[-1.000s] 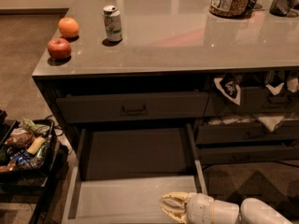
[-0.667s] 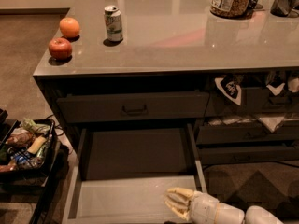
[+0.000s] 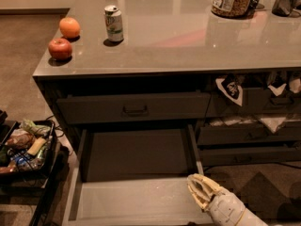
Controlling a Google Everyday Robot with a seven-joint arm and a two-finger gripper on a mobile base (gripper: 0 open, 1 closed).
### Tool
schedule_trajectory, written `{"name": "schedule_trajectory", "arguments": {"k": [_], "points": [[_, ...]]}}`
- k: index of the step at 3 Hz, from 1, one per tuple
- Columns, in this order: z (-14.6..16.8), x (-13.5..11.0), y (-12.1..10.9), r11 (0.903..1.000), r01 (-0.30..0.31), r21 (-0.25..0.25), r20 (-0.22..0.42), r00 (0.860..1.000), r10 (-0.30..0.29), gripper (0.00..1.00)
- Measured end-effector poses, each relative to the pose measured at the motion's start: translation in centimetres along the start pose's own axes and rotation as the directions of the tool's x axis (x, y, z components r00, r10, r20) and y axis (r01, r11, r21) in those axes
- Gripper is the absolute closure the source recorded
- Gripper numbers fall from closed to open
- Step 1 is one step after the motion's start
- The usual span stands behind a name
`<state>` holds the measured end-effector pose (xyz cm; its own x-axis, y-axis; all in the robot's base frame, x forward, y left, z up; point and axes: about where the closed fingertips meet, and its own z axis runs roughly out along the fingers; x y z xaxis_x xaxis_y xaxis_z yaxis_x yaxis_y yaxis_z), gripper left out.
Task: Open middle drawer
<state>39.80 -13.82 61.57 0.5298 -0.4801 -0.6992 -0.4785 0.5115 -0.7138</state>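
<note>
Grey stone-like counter (image 3: pixel 188 36) tops the cabinet, and under its closed top drawer (image 3: pixel 94 108) the middle drawer (image 3: pixel 131 201) stands drawn well out toward the camera. Its pale, flat floor is bare, and its low front is cut off by the bottom edge of the view. The opening looks all but done, so the care now lies in finishing cleanly. Any last pull should run straight along the side rails, level and slow, so the wide tray does not rack or hit its stops hard. The release should lift away from the front without knocking it back in. The hand (image 3: pixel 200 192), cream-coloured on a pale wrist, enters from the lower right corner. It sits over the drawer's right front part, over the right side wall and raised above the floor. It is gripping nothing, but whether it is parted or closed I cannot tell. The drawer's floor spreads to the left of the hand and behind it, toward the cabinet.
</note>
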Motion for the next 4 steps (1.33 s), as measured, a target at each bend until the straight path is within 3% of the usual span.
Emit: {"name": "schedule_trajectory", "arguments": {"k": [1,2,4], "points": [[-0.19,-0.08,-0.18,0.9999,0.002,0.011,0.001,1.0,-0.002,1.0],[-0.19,-0.08,-0.18,0.9999,0.002,0.011,0.001,1.0,-0.002,0.81],[-0.18,-0.08,-0.18,0.9999,0.002,0.011,0.001,1.0,-0.002,0.35]]}}
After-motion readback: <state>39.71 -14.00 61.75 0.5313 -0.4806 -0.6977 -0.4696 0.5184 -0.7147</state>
